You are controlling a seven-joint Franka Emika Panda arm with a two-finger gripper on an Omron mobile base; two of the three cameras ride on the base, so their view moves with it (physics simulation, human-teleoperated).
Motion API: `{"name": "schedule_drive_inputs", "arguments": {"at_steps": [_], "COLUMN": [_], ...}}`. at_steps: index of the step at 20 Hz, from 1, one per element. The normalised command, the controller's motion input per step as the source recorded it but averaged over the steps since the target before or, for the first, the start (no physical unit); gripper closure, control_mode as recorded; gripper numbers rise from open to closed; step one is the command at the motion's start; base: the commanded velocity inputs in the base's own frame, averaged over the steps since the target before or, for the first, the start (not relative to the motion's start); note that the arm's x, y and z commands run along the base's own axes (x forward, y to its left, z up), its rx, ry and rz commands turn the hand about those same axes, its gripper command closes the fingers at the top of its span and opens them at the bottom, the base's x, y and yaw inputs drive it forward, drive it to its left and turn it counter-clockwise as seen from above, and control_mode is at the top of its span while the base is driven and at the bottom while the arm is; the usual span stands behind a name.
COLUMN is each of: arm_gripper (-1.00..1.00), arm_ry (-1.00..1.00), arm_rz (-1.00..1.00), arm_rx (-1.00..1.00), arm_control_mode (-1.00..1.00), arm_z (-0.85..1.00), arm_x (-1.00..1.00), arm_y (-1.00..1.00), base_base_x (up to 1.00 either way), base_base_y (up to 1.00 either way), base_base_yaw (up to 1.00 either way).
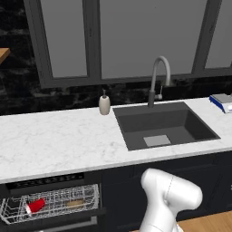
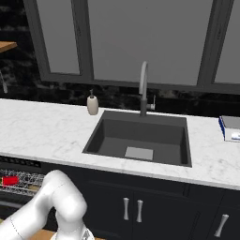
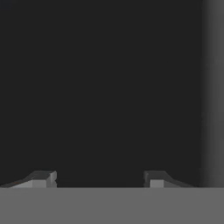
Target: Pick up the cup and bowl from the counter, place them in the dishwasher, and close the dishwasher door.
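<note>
Lying in rack, cup (image 1: 35, 205) half hidden by wires

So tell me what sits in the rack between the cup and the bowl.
Nothing: in the left base view, bare white wire rack separates the cup from the bowl.

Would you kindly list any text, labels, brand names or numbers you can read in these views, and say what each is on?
None can be read. The soap dispenser, the cup in the dishwasher rack and the blue-edged item on the counter show no legible marking.
</note>
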Motion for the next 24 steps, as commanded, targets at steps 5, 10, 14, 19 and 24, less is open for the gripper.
{"name": "schedule_drive_inputs", "arguments": {"at_steps": [5, 10, 14, 19, 24], "arm_gripper": [-1.00, -1.00, -1.00, -1.00, -1.00], "arm_ry": [-0.41, -0.37, -0.37, -0.39, -0.48], "arm_rz": [0.00, 0.00, 0.00, 0.00, 0.00], "arm_rx": [-0.22, -0.20, -0.18, -0.16, -0.15], "arm_control_mode": [-1.00, -1.00, -1.00, -1.00, -1.00], "arm_z": [-1.00, -1.00, -1.00, -1.00, -1.00], "arm_x": [1.00, 1.00, 1.00, 1.00, 1.00], "arm_y": [0.00, 0.00, 0.00, -0.01, -0.11], "base_base_x": [0.00, 0.00, 0.00, 0.00, 0.00], "base_base_y": [0.00, 0.00, 0.00, 0.00, 0.00], "base_base_yaw": [0.00, 0.00, 0.00, 0.00, 0.00]}}
